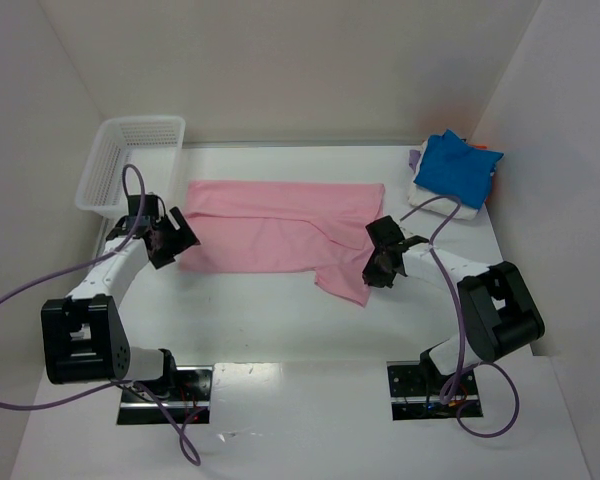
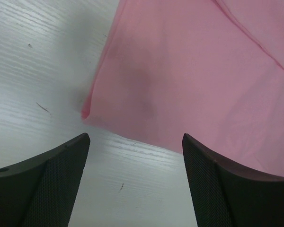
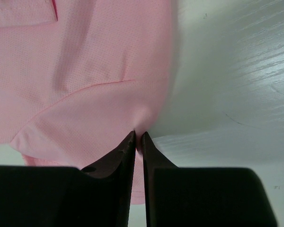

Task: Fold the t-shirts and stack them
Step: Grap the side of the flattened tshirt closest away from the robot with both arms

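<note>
The light pink t-shirt [image 1: 280, 235] lies partly folded across the middle of the table. My right gripper [image 1: 380, 268] is shut on its right edge, the pink cloth [image 3: 90, 94] pinched between the fingertips [image 3: 130, 142]. My left gripper [image 1: 170, 240] is open at the shirt's left edge, over bare table; the shirt's corner [image 2: 180, 75] lies just ahead of its fingers [image 2: 61, 170]. A bright blue t-shirt [image 1: 458, 168] sits on top of a white one [image 1: 445, 205] at the back right, with a bit of lavender [image 1: 414, 158] beside them.
A white plastic mesh basket [image 1: 130, 160] stands at the back left, just behind my left gripper. White walls close in the table on the left, back and right.
</note>
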Tool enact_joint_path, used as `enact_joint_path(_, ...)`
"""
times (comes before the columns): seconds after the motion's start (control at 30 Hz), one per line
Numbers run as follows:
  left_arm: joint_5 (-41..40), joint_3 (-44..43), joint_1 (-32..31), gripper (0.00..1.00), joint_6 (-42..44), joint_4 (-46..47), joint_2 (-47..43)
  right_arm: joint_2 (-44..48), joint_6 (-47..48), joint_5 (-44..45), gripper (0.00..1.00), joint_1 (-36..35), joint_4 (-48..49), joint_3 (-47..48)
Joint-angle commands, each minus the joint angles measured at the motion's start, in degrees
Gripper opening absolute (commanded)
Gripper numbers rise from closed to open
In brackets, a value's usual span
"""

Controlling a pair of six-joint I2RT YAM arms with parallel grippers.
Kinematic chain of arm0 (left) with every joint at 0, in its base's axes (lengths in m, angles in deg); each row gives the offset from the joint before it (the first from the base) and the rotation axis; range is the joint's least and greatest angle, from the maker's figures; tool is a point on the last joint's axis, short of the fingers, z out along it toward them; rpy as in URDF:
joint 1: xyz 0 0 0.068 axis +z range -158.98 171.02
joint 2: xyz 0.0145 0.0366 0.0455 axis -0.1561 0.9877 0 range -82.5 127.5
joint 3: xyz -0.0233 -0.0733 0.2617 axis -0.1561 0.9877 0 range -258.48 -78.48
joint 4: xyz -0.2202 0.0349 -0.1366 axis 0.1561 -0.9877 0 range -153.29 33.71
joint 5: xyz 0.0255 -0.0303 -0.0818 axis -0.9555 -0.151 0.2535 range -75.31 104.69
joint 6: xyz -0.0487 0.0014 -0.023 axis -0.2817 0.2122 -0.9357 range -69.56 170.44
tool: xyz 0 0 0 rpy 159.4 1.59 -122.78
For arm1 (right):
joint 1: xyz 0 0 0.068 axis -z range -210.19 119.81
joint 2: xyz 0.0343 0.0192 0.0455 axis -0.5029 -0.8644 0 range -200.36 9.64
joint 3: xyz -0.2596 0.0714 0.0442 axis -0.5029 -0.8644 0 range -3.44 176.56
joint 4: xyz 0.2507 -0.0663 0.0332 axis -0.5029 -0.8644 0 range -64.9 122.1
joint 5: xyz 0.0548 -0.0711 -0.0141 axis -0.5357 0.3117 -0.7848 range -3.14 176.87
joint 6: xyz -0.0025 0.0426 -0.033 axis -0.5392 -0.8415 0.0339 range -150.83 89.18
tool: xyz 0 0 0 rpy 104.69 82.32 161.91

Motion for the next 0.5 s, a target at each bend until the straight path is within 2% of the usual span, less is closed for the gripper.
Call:
enact_joint_path(0.0, -5.17, 0.15, -1.06, 0.86, -2.72, -0.75, 1.13, 0.66, 1.08, 1.13, 0.15, -0.24, 0.36, 1.24)
enact_joint_path(0.27, -10.19, 1.03, -1.59, 0.86, -5.18, -1.25, 3.82, 1.89, 2.08, -0.41, 0.15, -0.24, 0.98, 1.24)
enact_joint_path(0.47, -16.77, 3.3, -4.92, 0.8, -8.78, -0.19, 4.1, 3.47, 3.63, -1.12, 0.15, 2.13, 0.98, 1.24)
